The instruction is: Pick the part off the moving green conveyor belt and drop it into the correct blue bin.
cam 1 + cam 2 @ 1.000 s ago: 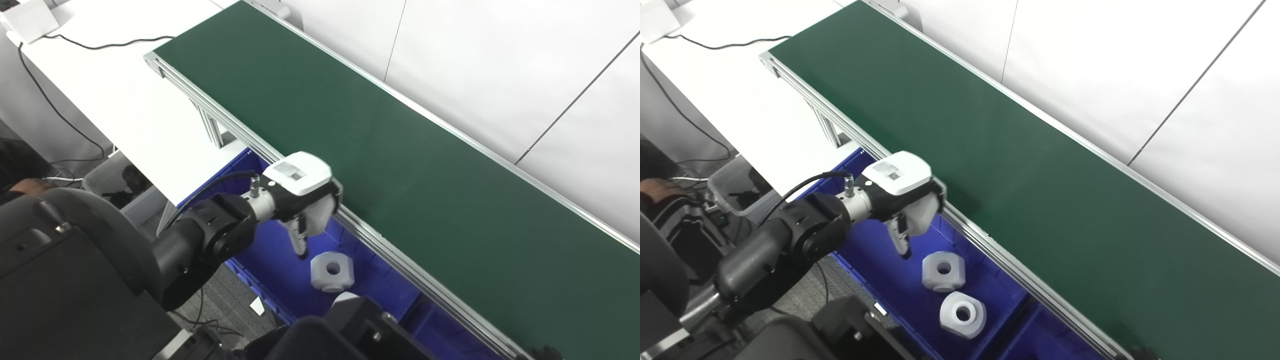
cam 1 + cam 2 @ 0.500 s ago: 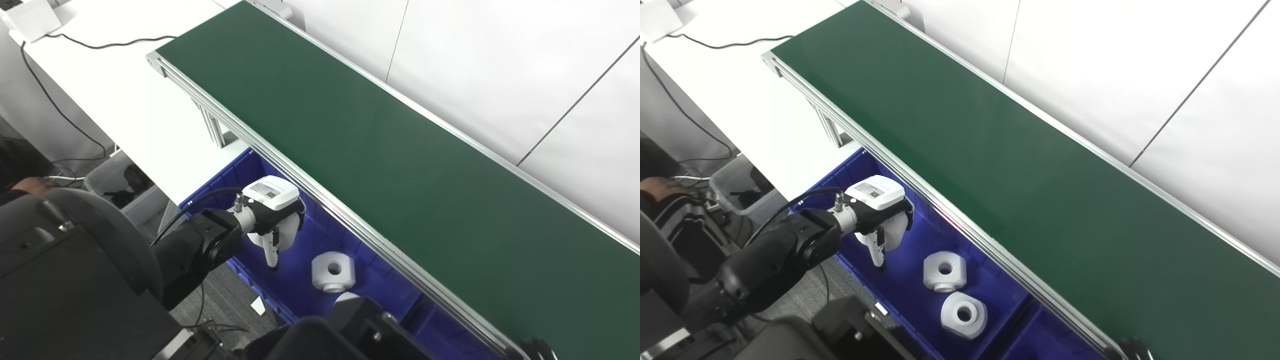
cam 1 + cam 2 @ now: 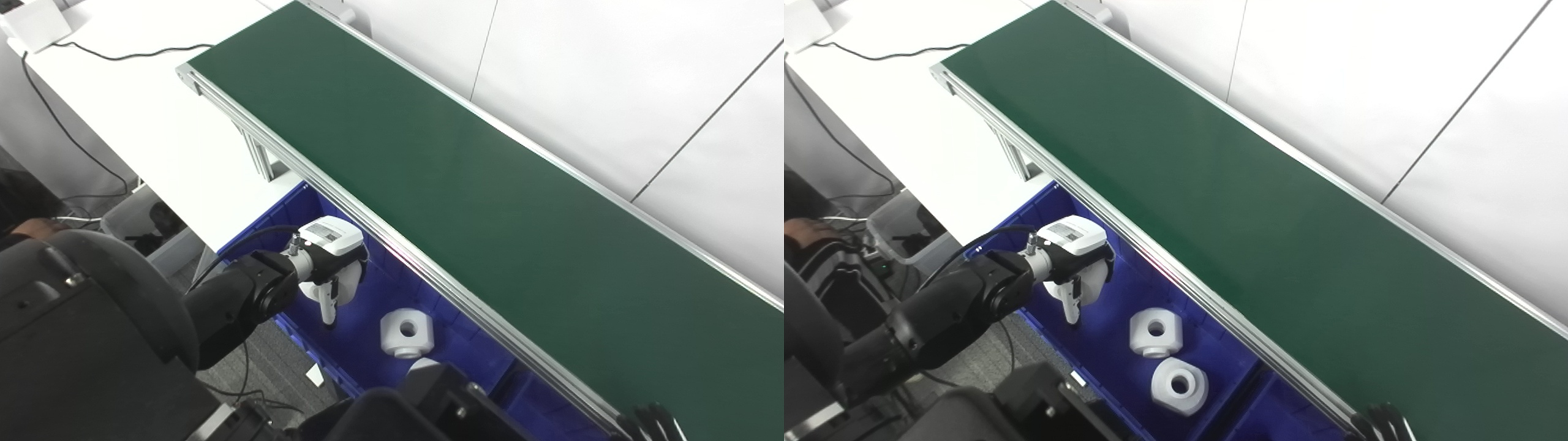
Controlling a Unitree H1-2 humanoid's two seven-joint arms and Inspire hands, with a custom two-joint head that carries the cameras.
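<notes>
We note the left hand has dropped from the belt edge into the blue bin, fingers closed, grasping a white part. Two white parts lie beside it. Right hand barely visible, state undeterminable. Green conveyor belt beyond.

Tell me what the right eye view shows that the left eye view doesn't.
Only the right eye view shows the second white part whole, lying nearer than the first in the blue bin. Only the left eye view shows the white box on the table whole and more of the robot's dark body. Both share the bare green conveyor belt, the first white part, the left hand over the bin holding a white part, and dark fingertips at the bottom edge.
</notes>
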